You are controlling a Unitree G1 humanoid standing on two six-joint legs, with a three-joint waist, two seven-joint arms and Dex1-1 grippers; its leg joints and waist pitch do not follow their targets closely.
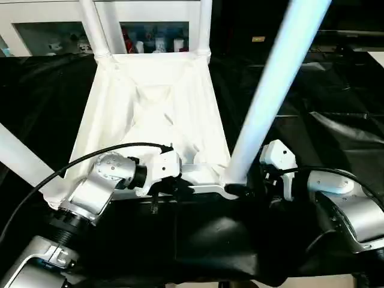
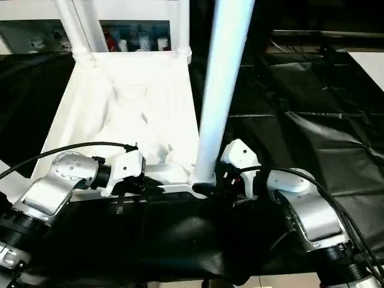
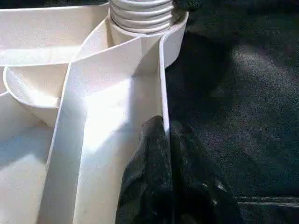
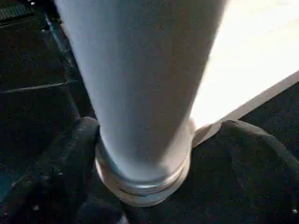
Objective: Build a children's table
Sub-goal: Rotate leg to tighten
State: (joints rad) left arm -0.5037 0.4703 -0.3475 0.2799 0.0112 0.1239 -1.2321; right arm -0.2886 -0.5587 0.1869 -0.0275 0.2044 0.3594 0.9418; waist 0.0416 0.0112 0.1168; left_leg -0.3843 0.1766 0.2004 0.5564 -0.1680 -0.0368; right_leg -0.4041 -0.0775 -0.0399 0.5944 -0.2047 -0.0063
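Note:
The white tabletop lies upside down on black cloth, ribbed underside up. Two legs stand in its far corner sockets. A third leg rises from the near right socket, and another white leg slants by the near left corner. My left gripper is shut on the tabletop's near rim, one finger on each side of the thin wall. My right gripper is open around the base of the near right leg, a black finger on either side.
Black cloth covers the work surface all around, wrinkled at the right. A white cabinet with bottles behind glass stands at the back. A black cable arcs over my left forearm.

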